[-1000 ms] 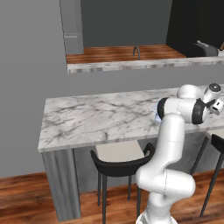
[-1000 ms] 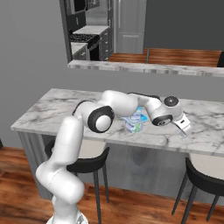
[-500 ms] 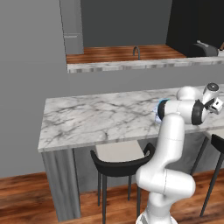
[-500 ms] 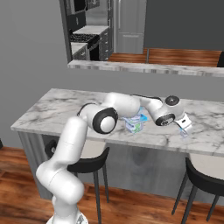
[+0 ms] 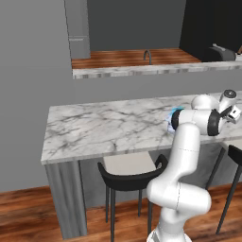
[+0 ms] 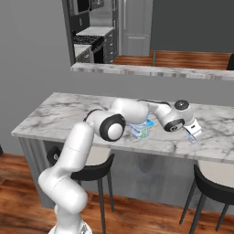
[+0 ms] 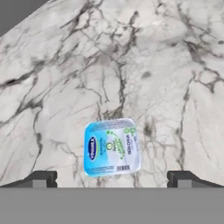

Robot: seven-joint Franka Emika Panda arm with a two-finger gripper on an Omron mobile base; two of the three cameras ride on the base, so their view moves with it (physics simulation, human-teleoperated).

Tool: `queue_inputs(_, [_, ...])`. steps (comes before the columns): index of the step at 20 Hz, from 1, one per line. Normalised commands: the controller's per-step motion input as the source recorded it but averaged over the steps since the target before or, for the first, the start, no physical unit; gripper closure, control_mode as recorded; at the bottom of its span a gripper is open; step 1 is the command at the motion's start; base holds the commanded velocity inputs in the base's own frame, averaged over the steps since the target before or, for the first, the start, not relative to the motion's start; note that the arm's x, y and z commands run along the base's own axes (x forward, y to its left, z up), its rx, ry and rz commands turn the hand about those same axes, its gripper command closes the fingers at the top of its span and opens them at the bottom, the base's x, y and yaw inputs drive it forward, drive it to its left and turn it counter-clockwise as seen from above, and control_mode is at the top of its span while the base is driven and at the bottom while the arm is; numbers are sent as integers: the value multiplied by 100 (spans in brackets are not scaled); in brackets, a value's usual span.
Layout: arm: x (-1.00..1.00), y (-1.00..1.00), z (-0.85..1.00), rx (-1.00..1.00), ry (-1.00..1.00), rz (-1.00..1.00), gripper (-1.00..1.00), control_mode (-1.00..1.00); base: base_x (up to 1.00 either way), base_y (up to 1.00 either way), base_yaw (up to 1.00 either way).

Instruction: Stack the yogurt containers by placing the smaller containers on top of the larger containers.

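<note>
A small yogurt container (image 7: 112, 147) with a light-blue and white lid lies flat on the marble counter (image 7: 144, 65), seen from straight above in the hand view. My gripper (image 7: 111, 179) hangs over it, open, its dark fingertips (image 7: 40, 178) well apart on either side and nothing between them. In the right base view the gripper (image 6: 194, 134) points down at the counter's right part, over that small tub (image 6: 192, 139). Wider whitish yogurt containers (image 6: 140, 130) stand close together behind my forearm, also seen as a light-blue patch (image 5: 174, 117) in the left base view. The hand (image 5: 232, 113) is at that view's right edge.
The marble counter (image 6: 64, 114) runs left to right, with black stools (image 6: 213, 182) (image 5: 132, 173) tucked under its near edge. A higher ledge (image 5: 142, 71) with a faucet (image 5: 148, 56) lies behind it. My own forearm stretches low across the counter next to the wider tubs.
The hand has eased slightly to the right over the counter. The jaws stay wide open and the tubs have not moved.
</note>
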Motion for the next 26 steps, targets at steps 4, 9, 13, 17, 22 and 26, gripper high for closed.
queue_inputs(4, [0,2,-17,0,0,0,-100,-100,0,0,0])
queue_inputs(9, [0,0,-22,0,0,0,-100,-100,0,0,0])
queue_inputs(13, [7,0,-16,0,0,0,-100,-100,0,0,0])
queue_inputs(17, [14,0,-9,0,0,0,-100,-100,0,0,0])
queue_inputs(22, [19,-4,-8,0,0,0,-100,-100,0,0,0])
queue_inputs(26, [23,-16,-11,0,0,0,-100,-100,0,0,0])
